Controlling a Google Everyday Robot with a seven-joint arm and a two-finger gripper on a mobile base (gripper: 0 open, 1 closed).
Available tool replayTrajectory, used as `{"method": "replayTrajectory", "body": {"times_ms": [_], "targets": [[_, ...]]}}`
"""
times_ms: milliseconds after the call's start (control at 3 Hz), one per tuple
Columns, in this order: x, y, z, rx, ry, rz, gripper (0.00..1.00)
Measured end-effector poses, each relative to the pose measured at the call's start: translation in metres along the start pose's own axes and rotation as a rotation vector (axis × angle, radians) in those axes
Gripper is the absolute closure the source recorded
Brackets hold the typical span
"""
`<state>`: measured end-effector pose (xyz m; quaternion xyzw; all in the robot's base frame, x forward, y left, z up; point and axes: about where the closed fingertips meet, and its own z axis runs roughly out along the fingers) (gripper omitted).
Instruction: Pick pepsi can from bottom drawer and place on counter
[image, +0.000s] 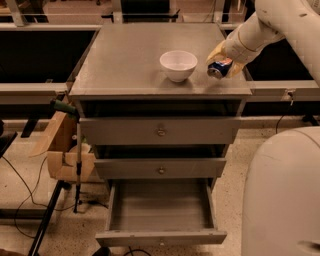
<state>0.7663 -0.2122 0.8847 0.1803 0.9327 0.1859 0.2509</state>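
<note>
The pepsi can (219, 68) is dark blue with a silver end and is tilted, over the right part of the counter (130, 65). My gripper (223, 61) is opening on the can, with yellowish fingers (216, 51) around it, to the right of the white bowl. The can sits low over the counter surface; I cannot tell if it touches. The bottom drawer (160, 235) is pulled open below, and its grey floor holds nothing.
A white bowl (178, 65) stands on the counter left of the can. Two drawer fronts with brass knobs (161, 132) are above the open drawer. A wooden clamp stand (62, 150) and cables are at the left. My white body (282, 195) fills the lower right.
</note>
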Motion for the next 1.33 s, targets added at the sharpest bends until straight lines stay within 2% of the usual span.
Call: {"method": "replayTrajectory", "body": {"times_ms": [333, 667, 1000, 1333], "targets": [[0.0021, 0.0033, 0.0128, 0.033, 0.016, -0.006, 0.46], [0.0045, 0.0052, 0.0205, 0.059, 0.035, -0.009, 0.21], [0.0046, 0.0051, 0.0207, 0.059, 0.036, -0.009, 0.00], [0.0046, 0.0051, 0.0207, 0.059, 0.036, -0.009, 0.00]]}}
